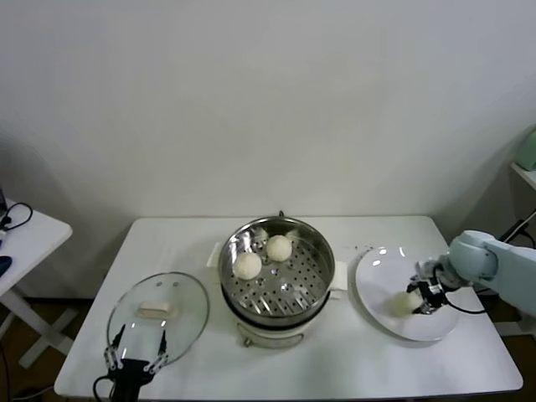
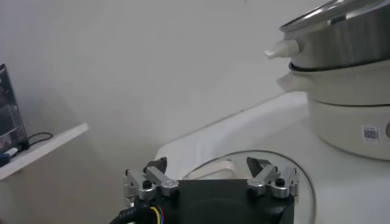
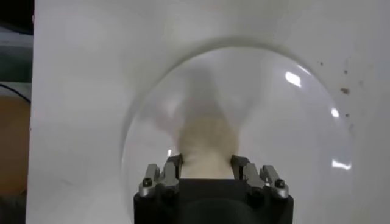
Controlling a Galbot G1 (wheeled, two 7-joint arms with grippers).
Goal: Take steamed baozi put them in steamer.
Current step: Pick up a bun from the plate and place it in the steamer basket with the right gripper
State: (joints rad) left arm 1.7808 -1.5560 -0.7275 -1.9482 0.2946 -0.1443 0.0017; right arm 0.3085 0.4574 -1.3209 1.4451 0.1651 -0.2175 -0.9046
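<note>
Two baozi (image 1: pixel 248 265) are seated in the steamer (image 1: pixel 314 276). A third bun (image 1: pixel 405 303) is clasped on the plate (image 1: pixel 374 285) by the right gripper (image 1: pixel 423 298); transfer remains. The left gripper (image 1: pixel 134 356) is parked, jaws apart.

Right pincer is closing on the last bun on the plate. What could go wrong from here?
1. The right pincer has its fingers on both sides of the soft baozi; squeezing harder may dent it.
2. The bun sits low on the plate, so the fingertips might scrape it or tip the plate on lifting.
3. The steamer already holds buns; dropping near them could knock one.

glass lid (image 1: pixel 157 314) – table front-left | white plate (image 1: pixel 375 293) – table right
</note>
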